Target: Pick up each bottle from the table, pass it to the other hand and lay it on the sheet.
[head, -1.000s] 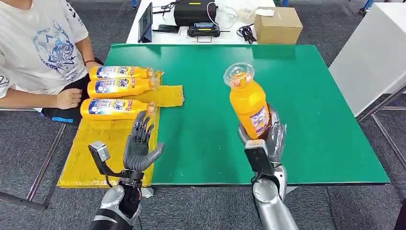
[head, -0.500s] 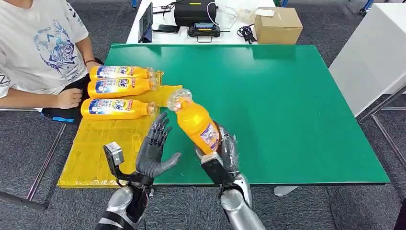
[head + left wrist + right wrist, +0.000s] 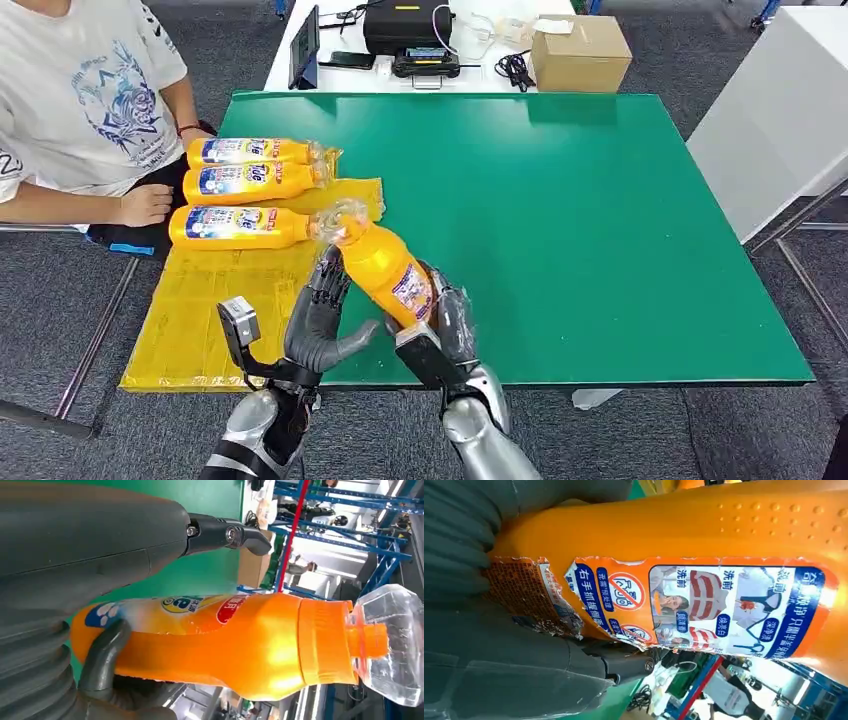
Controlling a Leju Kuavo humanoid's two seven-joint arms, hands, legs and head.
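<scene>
Bright, even overhead light, soft shadows, glare on the bottle [image 3: 270, 645], blown-out background in wrist views.

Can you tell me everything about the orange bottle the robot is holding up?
The orange bottle looks like shiny plastic, with a clear cap and a torn printed label. It is tilted, cap toward the yellow sheet, in the air above the green table's near edge. The right hand grips its base; the open left hand is beside it.
</scene>
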